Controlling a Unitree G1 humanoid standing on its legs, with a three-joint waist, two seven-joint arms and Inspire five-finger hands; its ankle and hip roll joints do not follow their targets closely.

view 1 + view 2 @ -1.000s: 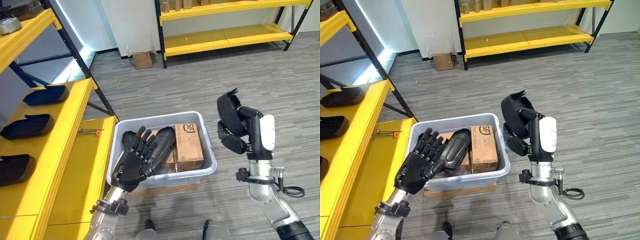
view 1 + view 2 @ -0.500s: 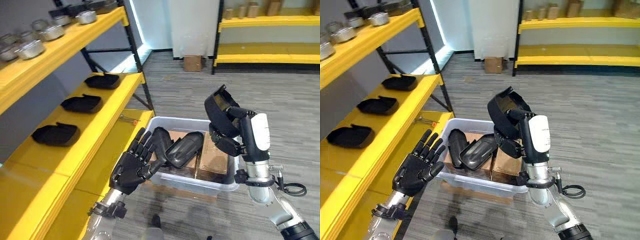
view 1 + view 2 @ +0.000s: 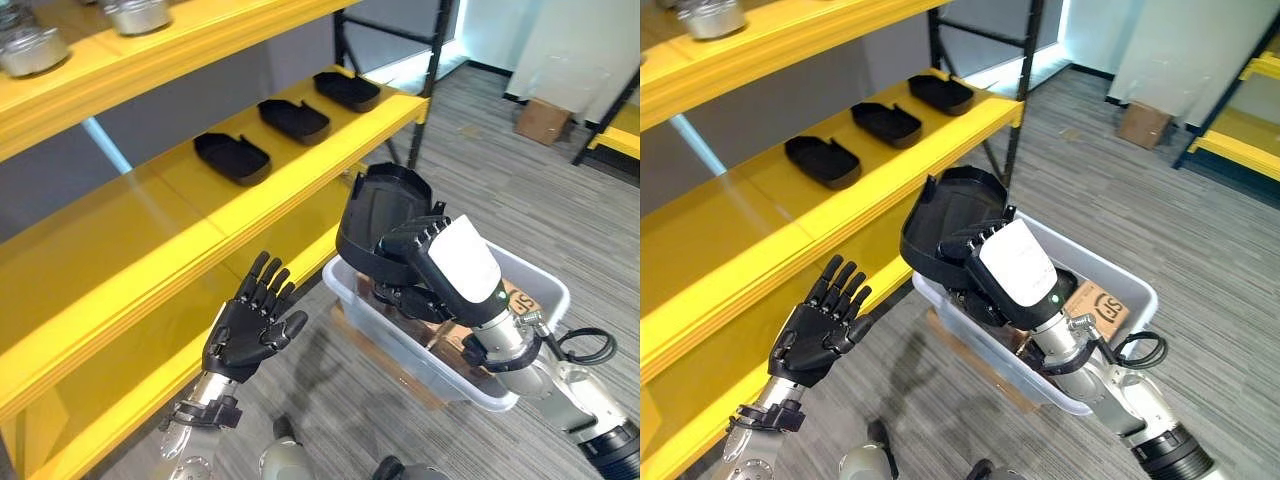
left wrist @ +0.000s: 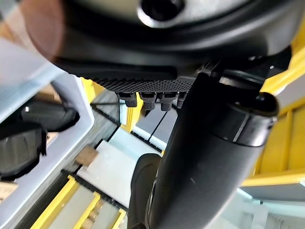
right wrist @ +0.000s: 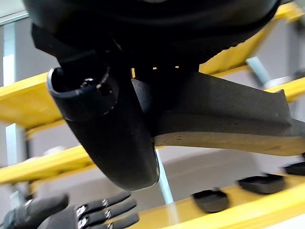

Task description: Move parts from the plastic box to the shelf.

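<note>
**Part lifted clear of the box, on its way to the shelf**

The carrying step is in hand. The right hand (image 3: 420,262), at the centre of the left eye view, holds a black moulded plastic shell part (image 3: 378,215) up above the near corner of the pale translucent plastic box (image 3: 545,290), which sits on the grey floor at the lower right. Its fingers (image 3: 412,236) are curled over the part's rim and clamp it; the right wrist view shows the part's pale edge pinned against the thumb.

The left hand (image 3: 252,328), at the lower left, holds nothing: its fingers are straight and spread, palm turned up, in front of the lower shelf board.

Three similar black parts (image 3: 231,157) already lie in a row on the yellow metal shelf (image 3: 180,215) across the upper left, with bare board nearer the camera. More dark parts and a brown cardboard carton (image 3: 521,301) remain in the box.

The next move likely calls for swinging the held part leftward over the shelf edge, lowering it flat onto the bare stretch beside the row, then uncurling the fingers.
</note>
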